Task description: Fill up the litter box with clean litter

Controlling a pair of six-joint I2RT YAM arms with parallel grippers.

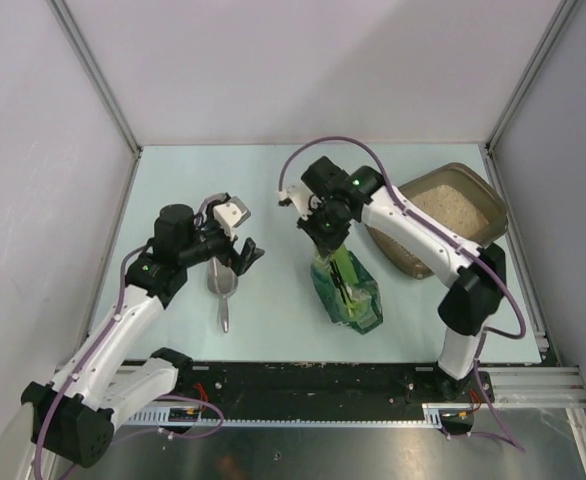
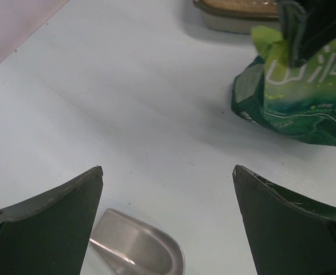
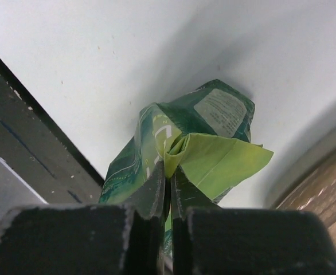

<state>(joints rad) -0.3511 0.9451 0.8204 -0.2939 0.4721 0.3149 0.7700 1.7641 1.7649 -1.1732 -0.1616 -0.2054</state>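
Risk: bag slips, spills short of box
R claw pinched just the folded top of the bag; that thin grip could slip & spill on the tabletop before the litter box, far right, w/ litter inside. L claw spread over scoop.

Top view: bright, even light from overhead, the table uniformly lit, faint soft-edged shadows under both arms, sharp across the frame. Left wrist view: left gripper close to the lens, near black and showing little detail; a diffuse grey shadow on the table left of the green bag; a thin bright glint on the metal scoop. Right wrist view: right gripper dark and blurred along the bottom edge, the bag in fair focus with a broad soft shadow behind it, the litter box out of focus at lower right.
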